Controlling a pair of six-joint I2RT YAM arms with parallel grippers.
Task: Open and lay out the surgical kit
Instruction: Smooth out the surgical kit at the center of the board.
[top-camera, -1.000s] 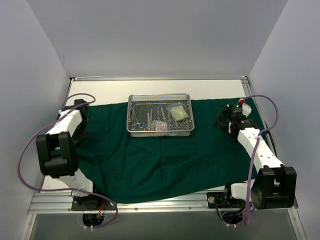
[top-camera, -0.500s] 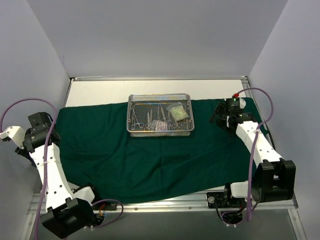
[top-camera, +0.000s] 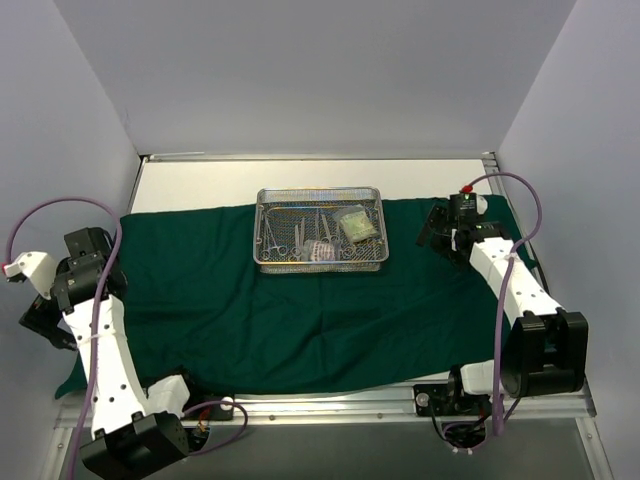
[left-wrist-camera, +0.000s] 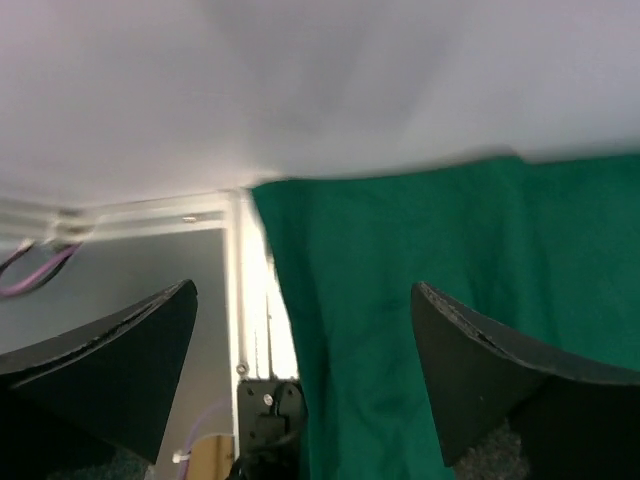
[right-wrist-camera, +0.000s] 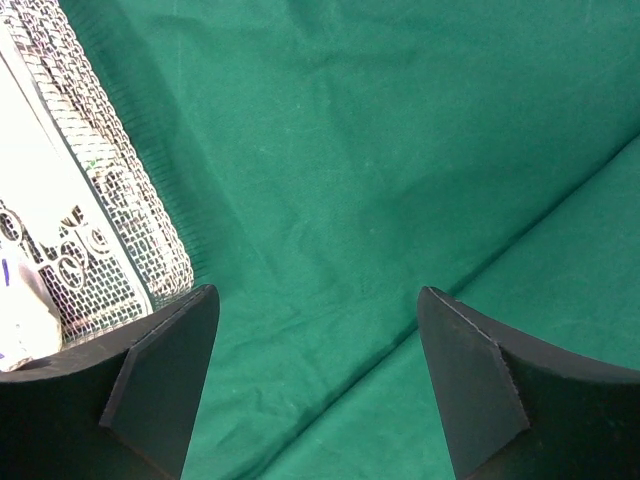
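You work inside a pale, plain-walled booth, on a white tabletop (top-camera: 200, 185) with the kit spread across most of it. The dark green cloth wrap (top-camera: 300, 320) lies open and nearly flat, its near left corner lying at the table's front left corner. It looks soft and limp and will likely bunch and drag, so pinch it at a corner or hem.

On the cloth's far middle sits the rectangular silver wire-mesh tray (top-camera: 258, 240), stiff and probably light; take it by a rim wall. Inside it lie the slim steel scissor-handled instruments (top-camera: 295, 235) (tangled, I cannot count them). They are likely hard and slippery, so grip each at the shank just below the finger rings. The two small clear packets (top-camera: 357, 225) lie towards the tray's right side; they look flimsy, so nip an edge.

Your left gripper (left-wrist-camera: 305, 370) hangs over that corner with jaws spread wide, holding and touching nothing. Your right gripper (right-wrist-camera: 320, 390) hovers above bare cloth just right of the tray, jaws well apart and empty.
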